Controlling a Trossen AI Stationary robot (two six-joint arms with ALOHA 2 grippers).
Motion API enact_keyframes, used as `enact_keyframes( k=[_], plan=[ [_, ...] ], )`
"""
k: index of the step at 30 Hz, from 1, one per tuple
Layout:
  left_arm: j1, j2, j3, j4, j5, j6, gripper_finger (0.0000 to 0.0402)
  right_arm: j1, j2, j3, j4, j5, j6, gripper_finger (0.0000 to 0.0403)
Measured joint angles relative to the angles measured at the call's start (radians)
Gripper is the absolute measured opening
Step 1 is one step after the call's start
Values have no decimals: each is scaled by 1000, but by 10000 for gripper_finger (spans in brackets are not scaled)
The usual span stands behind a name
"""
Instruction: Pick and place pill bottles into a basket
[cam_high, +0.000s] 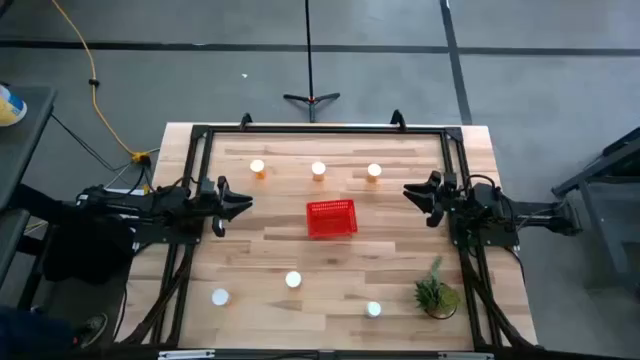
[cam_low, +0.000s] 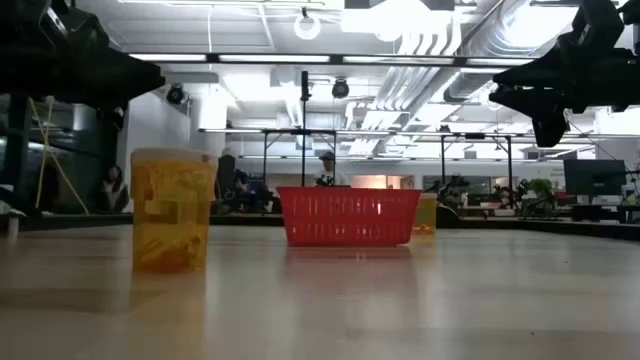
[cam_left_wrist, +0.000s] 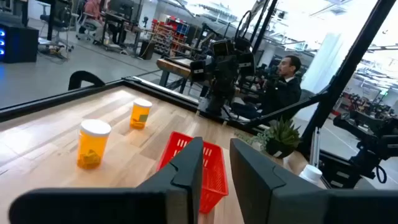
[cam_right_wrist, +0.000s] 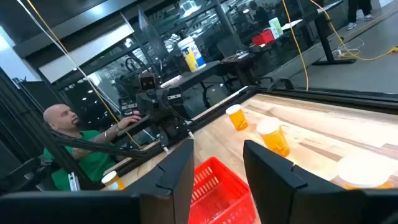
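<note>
Your basket (cam_high: 331, 219) sits at table centre, empty. Three pill bottles (cam_high: 318, 171) stand at its 12 o'clock, three at 6. Left gripper (cam_high: 234, 203) at 9 and right gripper (cam_high: 418, 196) at 3 hover spread. Risk: an off-centre pinch would topple a light bottle.

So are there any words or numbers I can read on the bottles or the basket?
None can be read.
Pill bottles: the nearest one in the low view has a yellowish label, too blurred to read.
Basket: plain red lattice, no writing.
Things in the room behind: too small and blurred to read.
</note>
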Motion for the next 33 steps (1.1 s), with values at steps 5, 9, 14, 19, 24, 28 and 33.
enact_keyframes(
  k=[5,9,14,19,24,28,33],
  plan=[
    [0,0,0,0,0,0,117,0,0,0,0,0,0,129],
    [0,0,0,0,0,-1,117,0,0,0,-1,16,67,130],
    [0,0,0,0,0,-57,117,0,0,0,-6,86,224,130],
    [0,0,1,1,0,-115,118,0,2,0,-3,98,213,146],
    [0,17,41,-5,-9,-126,151,0,14,34,10,126,118,189],
    [0,48,101,4,-19,-76,220,0,52,100,12,120,41,237],
    [0,109,153,0,-27,-77,297,0,135,157,3,144,-30,271]
  ],
)
